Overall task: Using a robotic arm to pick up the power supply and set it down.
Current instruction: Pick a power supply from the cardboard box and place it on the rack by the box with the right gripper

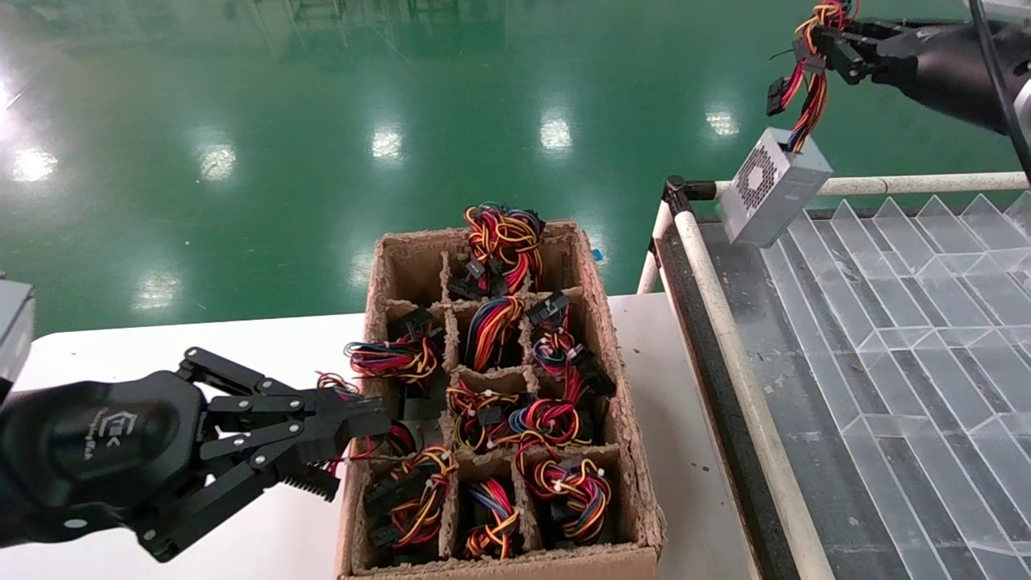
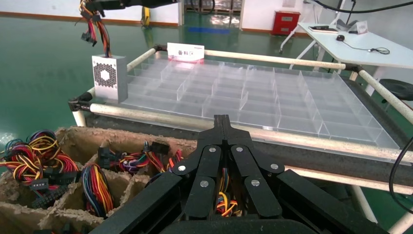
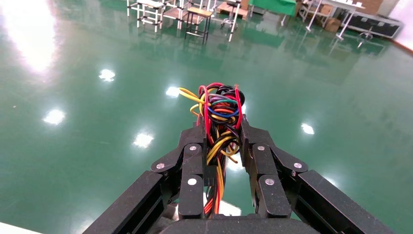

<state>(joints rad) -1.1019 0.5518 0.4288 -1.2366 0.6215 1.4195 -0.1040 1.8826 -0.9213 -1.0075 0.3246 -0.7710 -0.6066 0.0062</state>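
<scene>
Green glossy floor behind. Right gripper [image 1: 834, 44] up high, pinching wire bundle [image 3: 219, 117]; power supply [image 1: 772, 187] dangles tilted over corner of clear divider tray [image 1: 926, 322]. Left gripper [image 1: 342, 439] pressed shut w/ nothing held, at cardboard crate [image 1: 620, 419] edge

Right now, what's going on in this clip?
The right gripper is shut on the wire bundle of a power supply, and the grey vented box hangs tilted in the air over the far left corner of the clear divider tray, not yet set down. The left gripper sits at the edge of the cardboard crate, its fingers closed over the wired units in the crate's compartments; whether it holds any wire cannot be told.
</scene>
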